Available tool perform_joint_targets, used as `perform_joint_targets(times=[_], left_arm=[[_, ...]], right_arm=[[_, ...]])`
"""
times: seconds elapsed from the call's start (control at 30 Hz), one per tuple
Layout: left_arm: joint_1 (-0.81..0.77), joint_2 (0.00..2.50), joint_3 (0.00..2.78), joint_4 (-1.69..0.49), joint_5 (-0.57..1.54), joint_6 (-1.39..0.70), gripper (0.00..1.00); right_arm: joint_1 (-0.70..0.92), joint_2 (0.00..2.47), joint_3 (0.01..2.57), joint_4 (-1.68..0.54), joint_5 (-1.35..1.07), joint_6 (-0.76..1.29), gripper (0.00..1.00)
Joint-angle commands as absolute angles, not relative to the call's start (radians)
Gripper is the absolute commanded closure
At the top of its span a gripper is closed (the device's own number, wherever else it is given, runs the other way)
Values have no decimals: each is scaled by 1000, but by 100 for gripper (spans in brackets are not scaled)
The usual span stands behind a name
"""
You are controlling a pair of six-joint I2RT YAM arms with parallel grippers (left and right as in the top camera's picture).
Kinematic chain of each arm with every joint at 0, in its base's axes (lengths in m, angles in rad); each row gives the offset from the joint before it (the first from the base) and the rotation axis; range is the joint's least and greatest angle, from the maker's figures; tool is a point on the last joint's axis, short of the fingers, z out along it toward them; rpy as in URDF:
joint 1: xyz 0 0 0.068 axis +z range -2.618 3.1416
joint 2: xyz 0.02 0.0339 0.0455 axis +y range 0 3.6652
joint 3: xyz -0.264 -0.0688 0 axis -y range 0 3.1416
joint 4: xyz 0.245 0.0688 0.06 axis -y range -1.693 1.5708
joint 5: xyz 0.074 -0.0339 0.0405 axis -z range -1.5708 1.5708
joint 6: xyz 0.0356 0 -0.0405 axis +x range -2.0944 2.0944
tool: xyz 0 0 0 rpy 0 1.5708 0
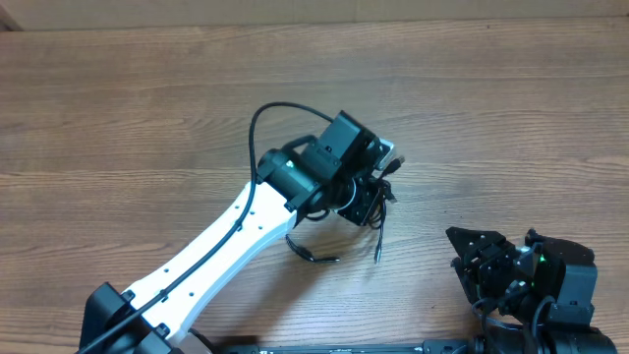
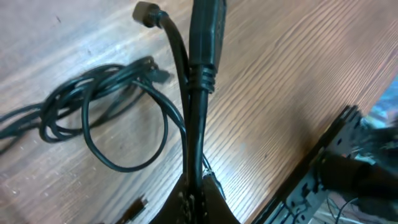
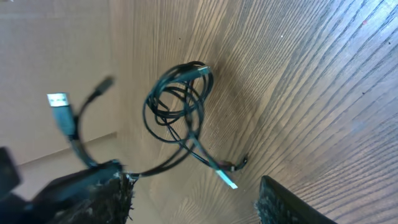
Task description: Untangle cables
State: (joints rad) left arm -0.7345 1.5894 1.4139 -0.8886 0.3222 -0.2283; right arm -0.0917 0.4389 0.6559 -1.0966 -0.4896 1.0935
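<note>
My left gripper hovers over the middle of the table. In the left wrist view the gripper is shut on a thicker black cable with a ribbed collar, which runs up and away from the fingers. A looped bundle of thin black cables lies on the wood to its left. From overhead the cables show partly under the gripper. My right gripper is at the front right, apart from them. In the right wrist view the gripper has its fingers wide apart, with the coil beyond. A silver USB plug rises by its left finger.
The wooden table stretches bare to the left and far side. The left arm's white link crosses the front left. The right arm shows at the lower right in the left wrist view.
</note>
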Motion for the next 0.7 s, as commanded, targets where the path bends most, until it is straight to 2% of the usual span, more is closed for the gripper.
perform_joint_targets(times=[0.0, 0.13, 0.43, 0.63, 0.67], left_arm=[[-716, 1592, 1481, -886, 330, -184, 96], [-707, 1592, 1484, -894, 287, -136, 96], [-619, 1587, 1677, -968, 284, -126, 96], [-564, 1587, 1753, -1005, 216, -127, 96], [-561, 1588, 1753, -1016, 192, -132, 92]], right_arm=[[-96, 439, 673, -1094, -485, 1107, 31], [-96, 439, 673, -1096, -488, 1111, 18], [-96, 439, 673, -1098, -432, 1058, 2], [-96, 439, 673, -1106, -348, 971, 0], [-96, 439, 673, -1106, -341, 971, 0]])
